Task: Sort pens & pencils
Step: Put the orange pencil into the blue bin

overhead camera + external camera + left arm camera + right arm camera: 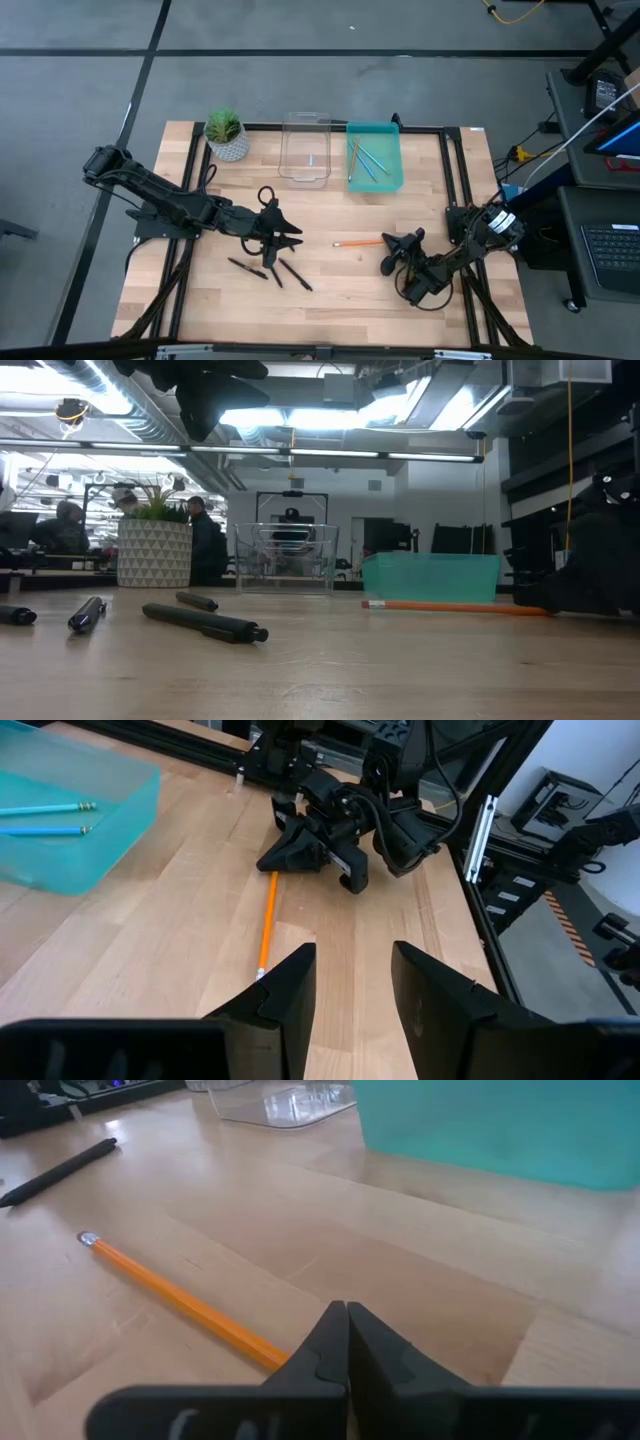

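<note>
A: How many of each?
B: Four black pens point(270, 270) on the table by the left gripper point(287, 234), one orange pencil point(358, 243) mid-table, two blue pencils point(366, 160) and one yellow-orange pencil in the teal bin point(389, 183).
A: The grippers?
B: Left is raised, fingers parted, empty. The right gripper point(386, 240) rests closed, the orange pencil just beside its tips.

A potted plant point(225, 133) stands at the table's point(330, 290) far-left corner.

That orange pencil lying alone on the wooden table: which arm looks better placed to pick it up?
Probably the right. The right gripper, fingers shut, sits just off the non-eraser end of the orange pencil. The left gripper, open, hovers farther back above the black pens.
</note>
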Available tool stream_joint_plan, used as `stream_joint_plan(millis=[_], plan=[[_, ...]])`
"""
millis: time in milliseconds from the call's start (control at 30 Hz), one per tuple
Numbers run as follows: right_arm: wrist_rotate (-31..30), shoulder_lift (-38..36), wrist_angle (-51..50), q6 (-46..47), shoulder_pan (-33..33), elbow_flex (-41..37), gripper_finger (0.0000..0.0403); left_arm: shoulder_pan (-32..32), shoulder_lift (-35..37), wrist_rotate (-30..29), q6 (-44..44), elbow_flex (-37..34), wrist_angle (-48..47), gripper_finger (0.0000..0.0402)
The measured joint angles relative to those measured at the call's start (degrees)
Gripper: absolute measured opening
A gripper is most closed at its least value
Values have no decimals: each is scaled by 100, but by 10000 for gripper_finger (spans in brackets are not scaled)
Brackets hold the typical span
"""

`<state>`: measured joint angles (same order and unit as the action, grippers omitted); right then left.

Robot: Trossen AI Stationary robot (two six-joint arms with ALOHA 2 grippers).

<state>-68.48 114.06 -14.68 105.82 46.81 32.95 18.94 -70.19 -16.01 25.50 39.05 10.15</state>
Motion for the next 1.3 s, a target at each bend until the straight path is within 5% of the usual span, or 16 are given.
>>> stream_joint_plan(millis=[1300], plan=[[266,6,-411,243,-16,251,0,-133,-243,421,121,4,195,126]])
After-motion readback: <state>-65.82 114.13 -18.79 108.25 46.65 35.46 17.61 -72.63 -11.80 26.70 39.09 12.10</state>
